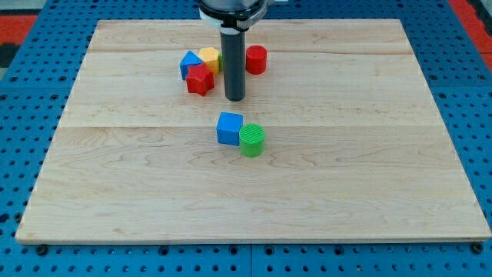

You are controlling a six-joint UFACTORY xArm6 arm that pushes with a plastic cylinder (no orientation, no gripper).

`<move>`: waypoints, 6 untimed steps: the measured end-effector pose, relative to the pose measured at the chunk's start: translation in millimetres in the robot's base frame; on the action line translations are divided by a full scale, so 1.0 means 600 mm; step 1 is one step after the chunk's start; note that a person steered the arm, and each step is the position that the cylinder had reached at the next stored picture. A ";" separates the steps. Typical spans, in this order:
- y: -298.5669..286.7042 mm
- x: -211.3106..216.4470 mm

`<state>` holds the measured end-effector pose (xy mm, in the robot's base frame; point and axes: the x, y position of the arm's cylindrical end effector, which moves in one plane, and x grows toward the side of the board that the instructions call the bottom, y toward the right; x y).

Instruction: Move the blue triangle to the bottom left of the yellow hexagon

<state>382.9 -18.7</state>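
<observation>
The blue triangle (pixel 189 64) sits near the view's top, touching the left side of the yellow hexagon (pixel 210 58). A red star-shaped block (pixel 200 79) lies just below them, touching both. My tip (pixel 234 98) rests on the board to the right of the red star and below the yellow hexagon, a small gap away from them. The rod hides part of the area right of the hexagon.
A red cylinder (pixel 256 59) stands right of the rod. A blue cube (pixel 229 128) and a green cylinder (pixel 251 140) touch each other below my tip. The wooden board (pixel 384 192) lies on a blue perforated surface.
</observation>
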 end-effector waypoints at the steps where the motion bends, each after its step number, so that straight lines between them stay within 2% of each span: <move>1: -0.009 0.000; 4: -0.119 0.041; 6: -0.266 0.036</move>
<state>404.6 -178.4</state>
